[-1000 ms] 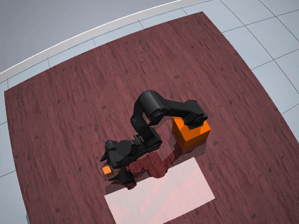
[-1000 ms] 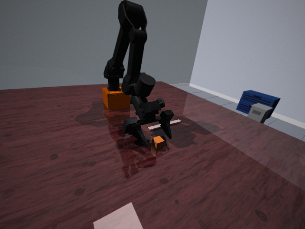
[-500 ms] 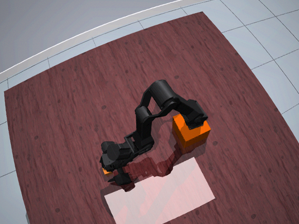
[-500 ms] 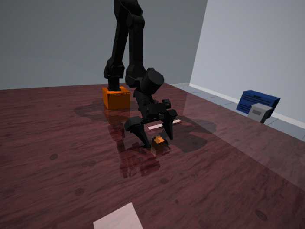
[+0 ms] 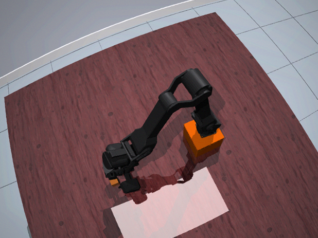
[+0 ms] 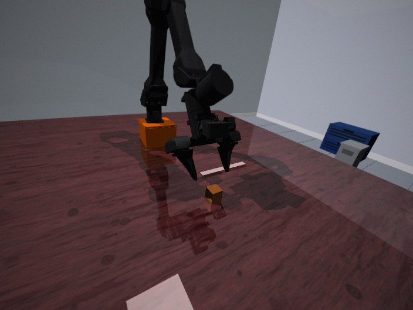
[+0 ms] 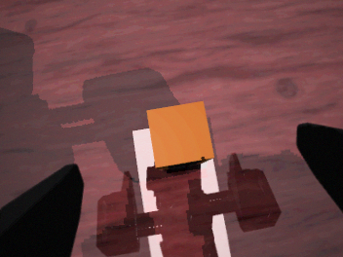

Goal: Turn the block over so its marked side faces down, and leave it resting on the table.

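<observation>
A small orange block (image 5: 114,182) (image 6: 213,193) (image 7: 180,133) rests on the dark wood table (image 5: 65,119) (image 6: 66,186). Its top face is plain orange. A dark sliver shows along its lower edge in the wrist view, and a dark patch shows low on one side face in the exterior view. My gripper (image 5: 121,181) (image 6: 210,174) (image 7: 189,154) is open wide and empty. It hangs a little above the block, fingers pointing down, and is not touching it. In the top view the wrist hides most of the block.
The arm stands on an orange pedestal (image 5: 200,145) (image 6: 156,135) behind the block. A pale bright rectangle (image 5: 173,207) (image 6: 159,296) lies on the table near the front. A blue and grey box (image 6: 350,140) sits on the floor off the table's right edge.
</observation>
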You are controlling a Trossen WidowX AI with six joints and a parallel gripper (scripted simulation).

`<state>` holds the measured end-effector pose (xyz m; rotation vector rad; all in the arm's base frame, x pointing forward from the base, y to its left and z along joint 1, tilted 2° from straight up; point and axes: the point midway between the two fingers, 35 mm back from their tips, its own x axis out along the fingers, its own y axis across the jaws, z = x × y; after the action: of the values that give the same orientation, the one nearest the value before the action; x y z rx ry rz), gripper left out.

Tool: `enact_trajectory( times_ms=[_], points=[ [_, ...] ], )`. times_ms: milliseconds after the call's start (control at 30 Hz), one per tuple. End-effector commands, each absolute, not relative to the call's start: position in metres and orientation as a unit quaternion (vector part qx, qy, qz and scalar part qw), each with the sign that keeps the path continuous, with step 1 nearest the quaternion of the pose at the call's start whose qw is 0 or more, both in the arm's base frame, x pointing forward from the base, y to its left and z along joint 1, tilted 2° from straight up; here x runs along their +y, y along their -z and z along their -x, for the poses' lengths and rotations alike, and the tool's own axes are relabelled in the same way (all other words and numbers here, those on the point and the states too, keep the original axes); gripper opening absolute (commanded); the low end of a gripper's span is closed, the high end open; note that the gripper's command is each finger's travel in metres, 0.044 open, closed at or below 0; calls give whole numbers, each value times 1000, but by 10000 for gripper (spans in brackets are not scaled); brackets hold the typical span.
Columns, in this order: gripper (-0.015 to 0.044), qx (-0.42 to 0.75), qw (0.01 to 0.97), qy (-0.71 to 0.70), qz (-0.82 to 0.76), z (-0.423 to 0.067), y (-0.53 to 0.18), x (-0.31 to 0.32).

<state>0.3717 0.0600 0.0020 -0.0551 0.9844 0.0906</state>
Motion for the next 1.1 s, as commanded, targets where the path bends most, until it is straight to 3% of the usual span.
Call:
enact_trajectory(
  times_ms=[0,167,700,1067],
  points=[
    [440,492,869,-43,19,-363,-25,59],
    [440,501,864,-43,20,-366,-26,59],
    [440,697,716,-37,30,-404,-45,62],
    [440,704,708,-36,31,-404,-35,61]
  ],
)
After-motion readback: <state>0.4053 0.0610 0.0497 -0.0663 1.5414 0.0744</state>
